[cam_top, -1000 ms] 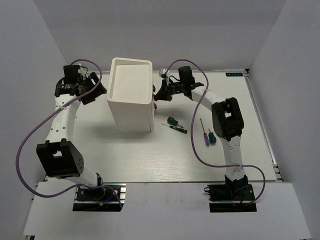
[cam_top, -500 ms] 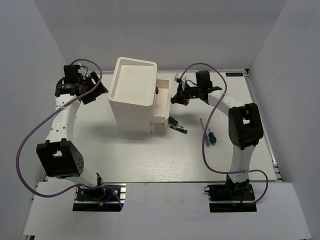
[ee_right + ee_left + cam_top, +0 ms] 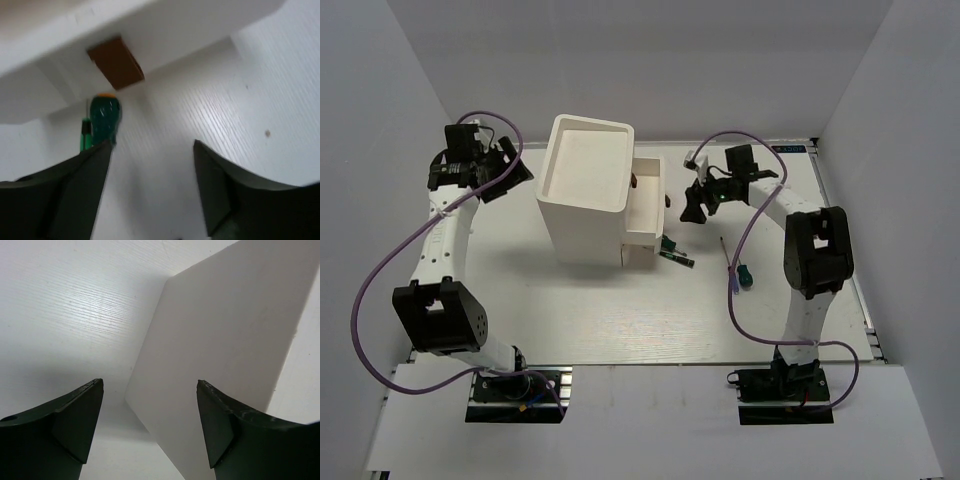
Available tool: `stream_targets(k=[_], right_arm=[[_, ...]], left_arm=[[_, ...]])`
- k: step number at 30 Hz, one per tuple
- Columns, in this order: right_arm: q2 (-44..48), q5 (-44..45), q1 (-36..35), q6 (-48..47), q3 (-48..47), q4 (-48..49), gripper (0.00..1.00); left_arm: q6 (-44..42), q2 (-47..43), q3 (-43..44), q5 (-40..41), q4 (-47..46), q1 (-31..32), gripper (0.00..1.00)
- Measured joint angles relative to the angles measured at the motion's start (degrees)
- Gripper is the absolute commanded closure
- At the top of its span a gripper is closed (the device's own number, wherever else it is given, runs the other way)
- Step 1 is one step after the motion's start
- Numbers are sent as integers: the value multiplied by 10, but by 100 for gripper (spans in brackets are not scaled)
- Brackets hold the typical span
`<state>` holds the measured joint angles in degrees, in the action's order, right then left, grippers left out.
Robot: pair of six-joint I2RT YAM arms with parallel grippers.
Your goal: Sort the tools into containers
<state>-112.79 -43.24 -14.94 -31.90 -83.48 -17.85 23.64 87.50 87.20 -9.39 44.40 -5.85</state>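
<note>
Screwdrivers (image 3: 667, 244) right of cabinet (image 3: 582, 180)

White left arm (image 3: 442, 255), right arm (image 3: 802, 315); black joints (image 3: 438, 315); purple cables (image 3: 375, 275); left hand (image 3: 149, 387) black.

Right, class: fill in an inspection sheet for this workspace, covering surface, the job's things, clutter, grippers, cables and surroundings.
Surface: white table, flat.
Job's things: tall white box-shaped cabinet, one white drawer pulled out; green-handled screwdriver and thin black-handled screwdriver beside it; blue-handled screwdriver and second green-handled screwdriver further right; pliers not seen.
Clutter: nothing seen.
Grippers: left gripper open, beside cabinet; right gripper open, empty, near drawer.
Cables: purple cables loop from both arms.
Surroundings: white walls.
</note>
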Motion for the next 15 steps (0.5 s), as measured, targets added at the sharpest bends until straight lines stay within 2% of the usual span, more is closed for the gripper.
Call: stream_targets(k=[2, 3, 4, 5, 6, 7, 8, 9, 10, 11, 13, 15], right_arm=[[11, 22, 7, -23, 16, -32, 47], [20, 33, 10, -34, 28, -52, 59], [28, 40, 12, -44, 39, -68, 61], [37, 47, 13, -46, 52, -81, 61], [45, 51, 11, -45, 65, -91, 58], [51, 55, 8, -43, 76, -96, 53], [53, 59, 0, -36, 86, -96, 44], [53, 61, -4, -30, 88, -96, 39], [53, 64, -13, -21, 90, -94, 35], [52, 66, -22, -12, 91, -94, 32], [51, 67, -40, 5, 91, -86, 31], [47, 67, -56, 24, 91, -76, 29]], left_arm=[[-11, -2, 9, 16, 2, 0, 23], [-16, -7, 10, 23, 1, 0, 54], [-18, -14, 10, 31, 2, 0, 74], [-25, -23, 10, 37, 2, 0, 84], [-31, -36, 8, 44, 0, 0, 87], [-37, -51, 4, 47, -3, 0, 84], [-41, -70, -2, 51, -5, 0, 65], [-45, -88, -6, 52, -7, 0, 65], [-45, -106, -8, 54, -7, 0, 43], [-49, -123, -11, 56, -9, 0, 37], [-51, -149, -20, 56, -12, 0, 29], [-52, -167, -36, 56, -13, 0, 29]])
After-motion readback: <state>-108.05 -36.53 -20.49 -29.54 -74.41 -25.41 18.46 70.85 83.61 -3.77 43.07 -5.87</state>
